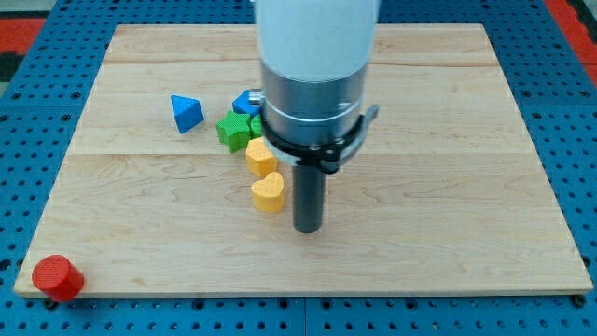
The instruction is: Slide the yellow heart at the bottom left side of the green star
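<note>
The yellow heart [268,193] lies near the board's middle. My tip [308,228] rests on the board just to the heart's right and slightly lower, a small gap apart. A green star [234,129] sits above and left of the heart. A yellow hexagonal block [260,157] lies between the star and the heart, touching or almost touching the heart's top.
A blue triangular block [186,113] lies left of the star. Another blue block [247,101] peeks out above the star, mostly hidden by the arm. A red cylinder [58,277] stands at the board's bottom left corner. The wooden board [448,187] rests on blue pegboard.
</note>
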You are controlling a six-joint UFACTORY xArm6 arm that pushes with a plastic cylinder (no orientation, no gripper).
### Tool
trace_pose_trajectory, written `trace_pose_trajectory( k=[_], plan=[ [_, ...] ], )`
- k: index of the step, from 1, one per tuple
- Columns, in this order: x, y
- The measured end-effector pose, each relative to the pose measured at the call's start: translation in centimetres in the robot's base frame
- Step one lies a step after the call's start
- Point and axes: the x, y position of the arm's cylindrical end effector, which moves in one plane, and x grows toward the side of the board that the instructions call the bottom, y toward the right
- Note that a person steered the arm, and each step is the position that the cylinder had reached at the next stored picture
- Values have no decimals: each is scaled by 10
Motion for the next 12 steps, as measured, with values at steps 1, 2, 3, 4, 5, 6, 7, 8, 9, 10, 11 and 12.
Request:
trace_pose_trajectory(
  k=[1,2,3,4,5,6,7,8,9,10,11,12],
  plan=[
    [2,-26],
    [2,-27],
    [1,-18],
    [3,12],
    [-3,62],
    [-24,68],
    [-22,36],
    [-22,12],
    [-21,-41],
    [-47,-109],
    [-56,-145],
    [-72,-134]
  ],
)
